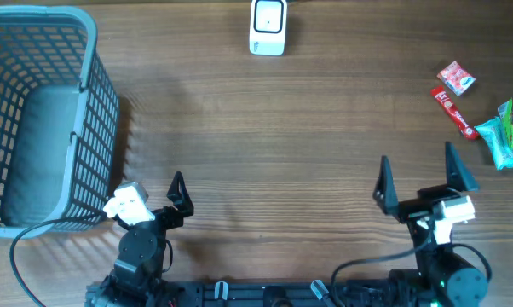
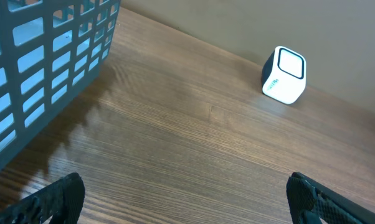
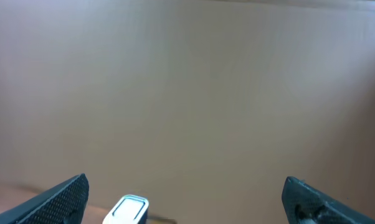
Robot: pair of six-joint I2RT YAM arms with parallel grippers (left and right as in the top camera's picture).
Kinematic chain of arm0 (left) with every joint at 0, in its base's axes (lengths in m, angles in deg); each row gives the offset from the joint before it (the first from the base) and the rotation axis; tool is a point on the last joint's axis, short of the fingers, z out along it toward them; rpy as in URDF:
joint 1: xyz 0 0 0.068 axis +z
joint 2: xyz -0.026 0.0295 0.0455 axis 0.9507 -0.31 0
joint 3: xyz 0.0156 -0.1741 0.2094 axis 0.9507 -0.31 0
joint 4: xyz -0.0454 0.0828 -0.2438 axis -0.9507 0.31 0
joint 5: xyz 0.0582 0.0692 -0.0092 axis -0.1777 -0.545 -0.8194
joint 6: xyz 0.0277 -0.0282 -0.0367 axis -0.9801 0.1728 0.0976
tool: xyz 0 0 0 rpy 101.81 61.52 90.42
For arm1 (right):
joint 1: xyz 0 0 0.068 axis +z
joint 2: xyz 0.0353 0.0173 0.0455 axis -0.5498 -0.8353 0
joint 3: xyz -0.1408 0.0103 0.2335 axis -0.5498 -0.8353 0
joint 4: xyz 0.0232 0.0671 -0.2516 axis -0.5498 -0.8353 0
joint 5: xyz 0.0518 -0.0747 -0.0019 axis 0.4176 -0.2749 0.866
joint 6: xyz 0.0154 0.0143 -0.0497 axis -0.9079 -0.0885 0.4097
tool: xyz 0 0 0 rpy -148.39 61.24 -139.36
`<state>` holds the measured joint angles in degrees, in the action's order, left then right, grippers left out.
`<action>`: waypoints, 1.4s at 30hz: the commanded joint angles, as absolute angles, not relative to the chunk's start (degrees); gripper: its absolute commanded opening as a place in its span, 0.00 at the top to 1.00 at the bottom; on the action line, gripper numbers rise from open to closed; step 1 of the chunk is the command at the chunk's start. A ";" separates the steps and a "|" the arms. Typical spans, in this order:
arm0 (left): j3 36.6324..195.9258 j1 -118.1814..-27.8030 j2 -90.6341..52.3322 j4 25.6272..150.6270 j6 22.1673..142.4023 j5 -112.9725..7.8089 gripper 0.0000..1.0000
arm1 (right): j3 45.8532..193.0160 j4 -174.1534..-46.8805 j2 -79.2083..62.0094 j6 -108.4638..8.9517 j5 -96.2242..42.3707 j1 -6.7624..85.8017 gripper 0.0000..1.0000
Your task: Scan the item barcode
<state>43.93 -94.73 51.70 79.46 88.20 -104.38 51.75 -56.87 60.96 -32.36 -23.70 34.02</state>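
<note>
Left tool (image 2: 184, 202) and right tool (image 1: 417, 158) both gape wide, empty. The red stick (image 1: 454, 113) lies at the right edge of the surface (image 1: 308, 128), long axis slanting far-left to near-right, crowded by the green packet (image 1: 505, 132) and the small red packet (image 1: 455, 78); a grab could snag a neighbour, or show the scanner (image 1: 268, 26) a face without the barcode

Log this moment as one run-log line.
left gripper: open, empty | right gripper: open, empty | scanner: far edge | snack packets: right side, untouched
</note>
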 commanded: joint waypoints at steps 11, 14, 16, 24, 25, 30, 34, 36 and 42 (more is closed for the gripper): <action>43.80 -94.93 52.14 79.29 88.52 -104.73 0.00 | 45.85 -76.98 61.99 -32.49 -29.28 30.26 0.00; 43.80 -94.93 52.14 79.29 88.52 -104.73 0.00 | 45.85 -77.79 61.99 -31.55 -30.59 30.26 0.00; 43.80 -94.93 52.14 79.29 88.52 -104.73 0.00 | 45.85 -77.81 61.99 -31.20 -31.20 30.26 0.00; 43.80 -94.93 52.14 79.29 88.52 -104.73 0.00 | 45.85 -77.66 61.92 -31.37 -31.18 30.29 0.00; 43.80 -94.93 52.14 79.26 88.52 -104.73 0.00 | 45.85 -77.66 61.90 -31.37 -31.18 30.29 0.00; 43.80 -94.93 52.14 79.29 88.52 -104.73 0.00 | 45.85 -77.66 61.90 -31.37 -31.18 30.29 0.00; 43.80 -94.51 52.14 79.00 86.56 -106.33 0.00 | 45.85 -77.68 61.90 -31.37 -31.18 30.29 0.00; 43.80 -90.99 52.14 74.41 86.80 -101.96 0.00 | 45.85 -77.68 61.90 -31.35 -31.18 30.29 0.00; 42.34 -80.04 52.14 65.01 76.85 -88.21 0.00 | 45.85 -77.66 61.90 -31.35 -31.18 30.29 0.00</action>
<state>43.74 -82.64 51.70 68.40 85.18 -95.29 45.92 -77.79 61.48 -31.70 -30.15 30.50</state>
